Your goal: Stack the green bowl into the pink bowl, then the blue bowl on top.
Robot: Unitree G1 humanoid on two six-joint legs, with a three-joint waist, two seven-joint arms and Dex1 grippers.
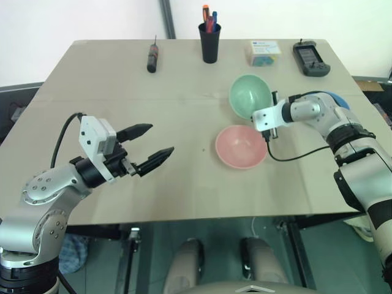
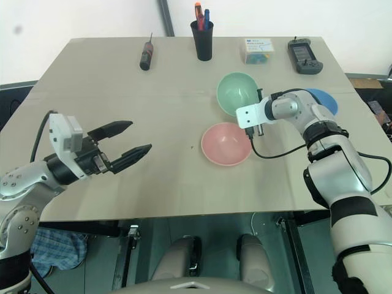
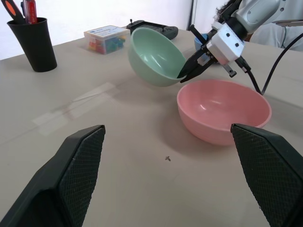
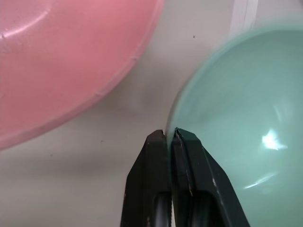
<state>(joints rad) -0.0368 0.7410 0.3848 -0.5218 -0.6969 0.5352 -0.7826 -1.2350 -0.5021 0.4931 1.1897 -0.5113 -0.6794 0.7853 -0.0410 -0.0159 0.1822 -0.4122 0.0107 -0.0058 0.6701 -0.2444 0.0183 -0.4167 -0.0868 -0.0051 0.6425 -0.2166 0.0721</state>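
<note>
Beige surface (image 1: 153, 141) carries a small round salmon-pink plastic bowl (image 1: 241, 146); beside it the right end effector (image 3: 185, 75) pinches the tilted mint-green plastic bowl's (image 1: 249, 96) rim, while the left end effector (image 1: 151, 146) gapes released.

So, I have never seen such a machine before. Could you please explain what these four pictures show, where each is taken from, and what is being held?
It is a humanoid robot with two arms, each ending in a two-fingered black hand. Two pictures come from cameras in its head, looking down on a beige table; the other two come from cameras on its wrists. The right hand is shut on the rim of the small round mint-green plastic bowl, tilting it beside the salmon-pink plastic bowl. The sky-blue plastic bowl lies behind the right arm. The left hand is open and holds nothing. At the far edge are a screwdriver, a black pen cup, a small box and a black handheld device.
</note>
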